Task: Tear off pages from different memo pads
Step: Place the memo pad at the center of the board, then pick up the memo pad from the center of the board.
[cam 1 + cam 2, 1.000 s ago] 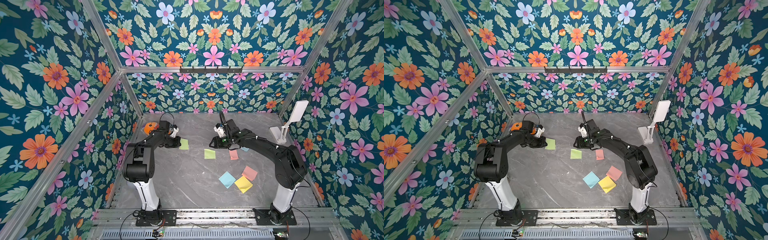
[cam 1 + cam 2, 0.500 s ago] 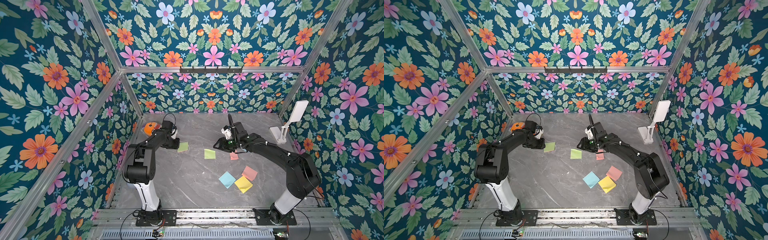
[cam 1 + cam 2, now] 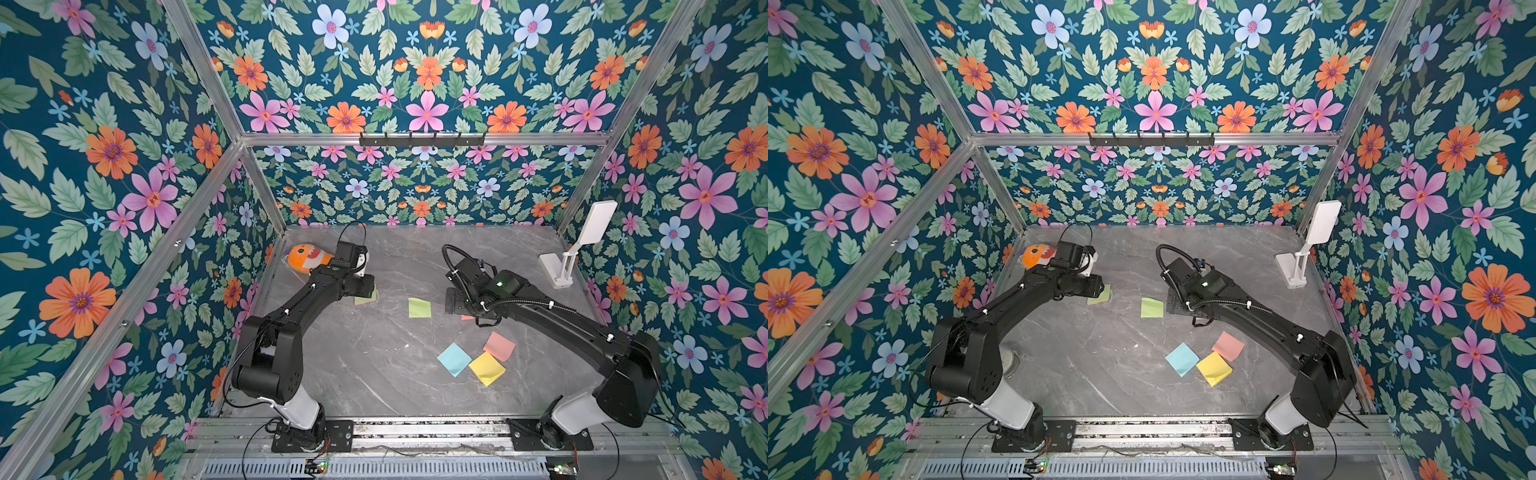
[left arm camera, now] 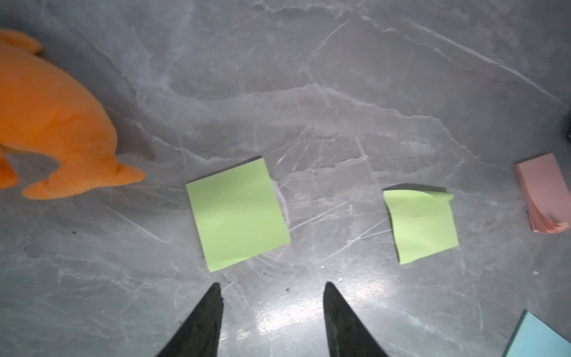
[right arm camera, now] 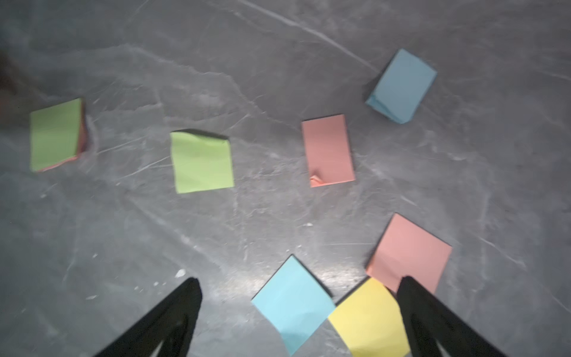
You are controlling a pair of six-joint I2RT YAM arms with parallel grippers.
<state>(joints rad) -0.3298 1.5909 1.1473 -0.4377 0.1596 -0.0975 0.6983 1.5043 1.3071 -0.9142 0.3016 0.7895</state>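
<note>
A loose green page (image 3: pixel 419 307) (image 4: pixel 420 225) with one curled corner lies mid-table. The green memo pad (image 4: pixel 238 213) (image 3: pixel 366 297) sits just ahead of my left gripper (image 4: pixel 272 287), which is open and holds nothing. My right gripper (image 5: pixel 299 280) is wide open and empty, hovering above the table. Beyond it lie a pink memo pad (image 5: pixel 327 151) with a lifted corner and a thick blue memo pad (image 5: pixel 401 86). Blue (image 5: pixel 292 303), yellow (image 5: pixel 367 318) and pink (image 5: pixel 408 253) squares lie together near its fingertips; I cannot tell if they are pads or single sheets.
An orange plush fish (image 3: pixel 307 258) lies at the back left beside the left arm. A white folding stand (image 3: pixel 582 249) stands at the back right. Flowered walls close in the grey table (image 3: pixel 374 374) on three sides. In both top views the right arm hides the blue pad.
My left gripper has opened and drawn back a little from the green pad. My right gripper has opened wide and shifted slightly toward the front, now covering most of the pink pad.
</note>
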